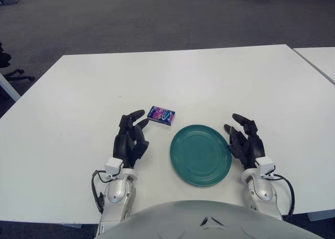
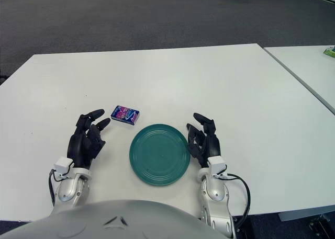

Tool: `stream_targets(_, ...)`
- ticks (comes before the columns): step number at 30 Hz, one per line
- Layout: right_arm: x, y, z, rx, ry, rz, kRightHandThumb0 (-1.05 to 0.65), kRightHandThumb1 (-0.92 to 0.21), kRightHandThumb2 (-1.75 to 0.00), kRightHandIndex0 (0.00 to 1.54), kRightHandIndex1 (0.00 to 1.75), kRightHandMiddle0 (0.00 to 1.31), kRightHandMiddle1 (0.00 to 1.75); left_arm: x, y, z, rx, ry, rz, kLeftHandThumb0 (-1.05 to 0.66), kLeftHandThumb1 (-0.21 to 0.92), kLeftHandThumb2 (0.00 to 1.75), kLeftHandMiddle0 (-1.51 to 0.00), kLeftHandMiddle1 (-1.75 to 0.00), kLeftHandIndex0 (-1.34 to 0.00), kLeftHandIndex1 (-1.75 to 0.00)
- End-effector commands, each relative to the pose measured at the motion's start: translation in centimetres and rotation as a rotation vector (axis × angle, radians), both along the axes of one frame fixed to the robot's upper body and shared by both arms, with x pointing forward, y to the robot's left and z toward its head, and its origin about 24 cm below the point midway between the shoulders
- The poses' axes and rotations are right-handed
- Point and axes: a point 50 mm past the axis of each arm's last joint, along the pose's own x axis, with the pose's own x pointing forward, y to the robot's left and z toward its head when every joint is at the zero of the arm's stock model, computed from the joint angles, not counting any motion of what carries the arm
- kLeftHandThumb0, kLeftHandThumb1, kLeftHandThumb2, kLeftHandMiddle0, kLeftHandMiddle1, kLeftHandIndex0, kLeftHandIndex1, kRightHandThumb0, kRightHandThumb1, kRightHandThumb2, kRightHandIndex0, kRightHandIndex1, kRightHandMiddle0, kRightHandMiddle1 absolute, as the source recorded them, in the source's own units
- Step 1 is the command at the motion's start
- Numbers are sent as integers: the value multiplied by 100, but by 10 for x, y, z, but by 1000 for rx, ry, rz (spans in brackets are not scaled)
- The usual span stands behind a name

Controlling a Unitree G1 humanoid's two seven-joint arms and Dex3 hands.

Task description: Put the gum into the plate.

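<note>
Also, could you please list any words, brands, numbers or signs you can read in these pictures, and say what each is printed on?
No text can be read anywhere in these views.
Gum pack: a printed pink and blue design on a purple box, its lettering too small to read.
Green plate: plain ridged rings, no marking.
Left hand and right hand: no legible label.
White table: no print or sign.

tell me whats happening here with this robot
The humanoid is set to move a small gum pack into the teal plate, but nothing is held yet. The left robot hand sits open just left of the gum, fingertips near it. The right robot hand shows open beside the plate's right edge. The gum lies on the white table, just beyond the plate.
</note>
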Motion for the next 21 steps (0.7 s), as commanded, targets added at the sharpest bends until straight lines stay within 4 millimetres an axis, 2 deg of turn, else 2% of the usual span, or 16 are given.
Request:
stream_targets(1, -5, 1, -9, 5, 55, -6, -53, -92, -72, 44, 39, 0, 93, 25, 11, 20, 103, -98, 34, -81, 92, 82, -33, -84, -18, -116)
stream_targets(3, -5, 1, -9, 4, 55, -6, -53, -92, -71, 43, 39, 0, 93, 35, 13, 27, 185, -135, 32, -78, 92, 80, -32, -83, -16, -115)
stream_targets(6, -5, 2, -10, 6, 53, -9, -53, -92, -72, 44, 41, 0, 94, 56, 19, 44, 500, -272, -28, -74, 92, 75, -28, -71, -10, -110)
stream_targets(12, -3, 3, -11, 16, 56, -11, -53, -92, -72, 43, 43, 0, 96, 87, 26, 66, 875, -479, -135, -82, 92, 66, -23, -54, -2, -106)
stream_targets(17, -3, 4, -12, 18, 57, -15, -54, -92, -71, 43, 44, 0, 95, 99, 31, 68, 1081, -545, -284, -91, 92, 56, -21, -45, 0, -105)
stream_targets(21, -3, 5, -13, 21, 56, -17, -54, -92, -71, 42, 44, 0, 95, 114, 25, 69, 1203, -582, -381, -94, 92, 46, -21, -41, 0, -102)
